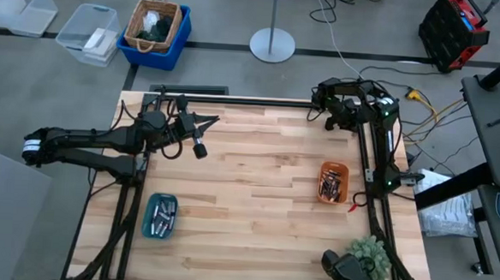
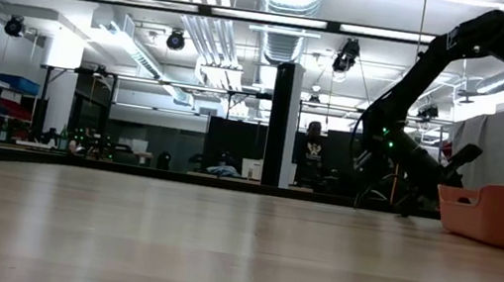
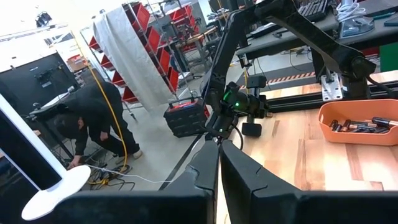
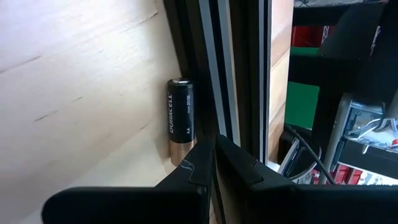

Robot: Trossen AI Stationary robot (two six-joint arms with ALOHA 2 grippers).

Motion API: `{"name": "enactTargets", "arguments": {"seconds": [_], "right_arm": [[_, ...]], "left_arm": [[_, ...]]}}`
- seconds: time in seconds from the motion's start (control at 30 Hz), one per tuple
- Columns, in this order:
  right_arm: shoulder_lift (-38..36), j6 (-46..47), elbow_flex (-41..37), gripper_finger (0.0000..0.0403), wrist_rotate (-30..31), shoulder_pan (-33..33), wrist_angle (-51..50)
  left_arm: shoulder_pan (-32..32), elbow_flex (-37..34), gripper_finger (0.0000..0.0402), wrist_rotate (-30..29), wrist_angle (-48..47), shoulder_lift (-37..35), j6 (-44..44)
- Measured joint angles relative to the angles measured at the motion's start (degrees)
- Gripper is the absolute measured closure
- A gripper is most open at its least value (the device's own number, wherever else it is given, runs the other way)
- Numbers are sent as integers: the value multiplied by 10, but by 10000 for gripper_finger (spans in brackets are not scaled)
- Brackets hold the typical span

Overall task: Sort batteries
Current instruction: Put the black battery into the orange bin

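A single battery [image 4: 179, 121], black with a copper-coloured end, lies on the counter [image 1: 256, 192] tight against the dark rail [image 4: 217, 68] along the counter's right side, just ahead of the right end effector [image 4: 214, 163], whose fingers are pinched together with nothing between them. It is a small, rigid metal cylinder, probably dense for its size, smooth and ready to roll; a grip across the middle of its body, fingers square to its length, looks safest, though the rail leaves little room on that side, so it may first need nudging away from the rail. More batteries [image 1: 332, 183] lie heaped in the orange tray [image 1: 333, 167], inward of the rail on the right side, and others [image 1: 161, 214] fill the teal tray [image 1: 149, 219], well apart toward the near left corner. The left end effector [image 1: 200, 148] hangs raised over the counter's far left part, away from the rail; its fingers also meet at the tips and hold nothing.
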Motion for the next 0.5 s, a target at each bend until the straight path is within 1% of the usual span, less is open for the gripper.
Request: {"name": "enactTargets", "arguments": {"seconds": [0.3,0.43,0.5], "right_arm": [[0,-35,0,390,-35,-1,8],[0,-34,-1,390,-42,-1,10],[0,-46,-2,390,-60,0,19]], "left_arm": [[0,0,402,0,0,0,0],[0,0,402,0,0,0,0],[0,0,402,0,0,0,0]]}}
